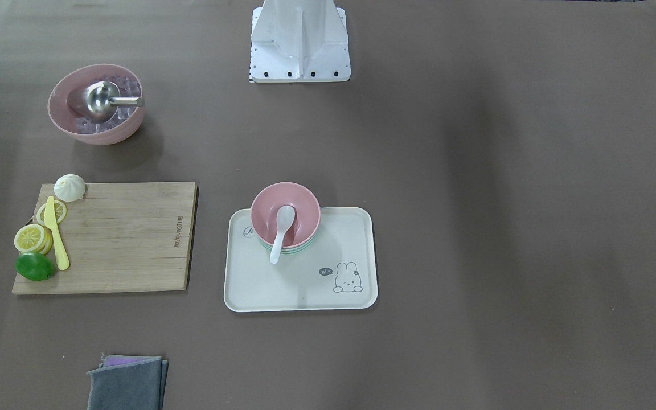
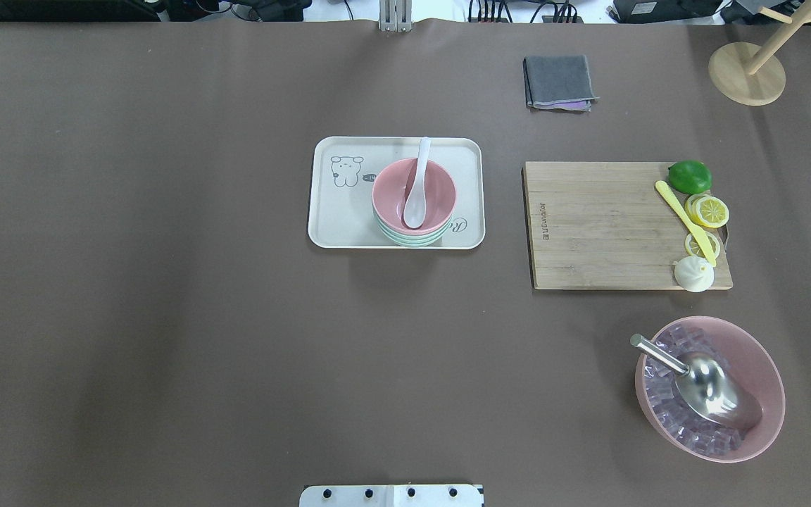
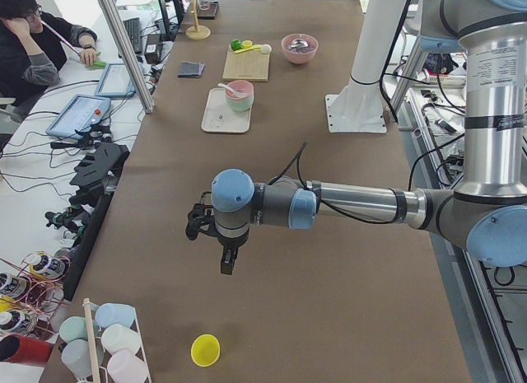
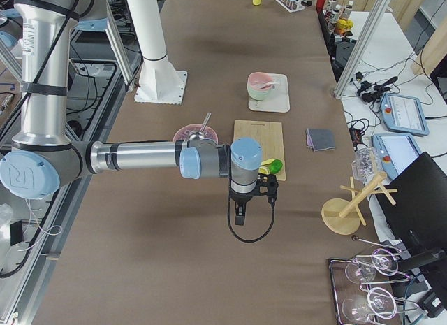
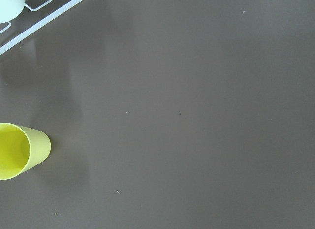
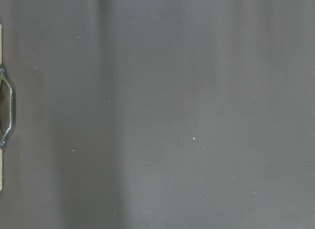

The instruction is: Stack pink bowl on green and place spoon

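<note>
Tray (image 1: pixel 305 290) — "hi" in speech bubble (image 1: pixel 326 271); cutting board (image 1: pixel 117 239) brand stamp — illegible.

A robotics lab: teach pendant (image 3: pixel 80 115), cables (image 3: pixel 33 165), seated operator (image 3: pixel 29 41).

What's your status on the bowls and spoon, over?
Left hand, right hand both away from tray, open or shut unclear. Pink bowl stacked on green bowl, spoon in it. Nothing crowding the stack.
</note>
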`<state>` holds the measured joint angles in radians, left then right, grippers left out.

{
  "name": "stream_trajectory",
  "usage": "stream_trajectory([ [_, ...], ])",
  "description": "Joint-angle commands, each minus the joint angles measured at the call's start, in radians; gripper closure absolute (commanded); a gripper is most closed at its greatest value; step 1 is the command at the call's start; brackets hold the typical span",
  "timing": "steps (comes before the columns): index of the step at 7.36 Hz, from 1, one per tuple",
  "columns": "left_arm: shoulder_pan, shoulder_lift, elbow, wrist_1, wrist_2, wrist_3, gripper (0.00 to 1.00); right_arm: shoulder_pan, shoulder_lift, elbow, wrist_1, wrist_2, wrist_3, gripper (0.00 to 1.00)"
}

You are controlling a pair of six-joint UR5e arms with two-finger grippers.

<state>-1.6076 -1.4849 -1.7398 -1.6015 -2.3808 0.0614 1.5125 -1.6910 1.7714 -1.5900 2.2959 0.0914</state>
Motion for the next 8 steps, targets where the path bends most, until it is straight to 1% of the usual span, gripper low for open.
stream_trajectory([
  [1, 0.000, 0.000, -0.001, 0.000, 0.000, 0.000, 0.02, 0.000, 0.001, 0.000, -0.001, 0.002, 0.001, 0.00],
  [5, 0.000, 0.000, 0.000, 0.000, 0.000, 0.000, 0.02, 0.000, 0.002, 0.003, -0.001, 0.004, 0.002, 0.00],
  [8, 0.000, 0.005, 0.000, 0.000, 0.000, 0.000, 0.02, 0.000, 0.002, 0.003, -0.001, 0.023, 0.002, 0.00],
])
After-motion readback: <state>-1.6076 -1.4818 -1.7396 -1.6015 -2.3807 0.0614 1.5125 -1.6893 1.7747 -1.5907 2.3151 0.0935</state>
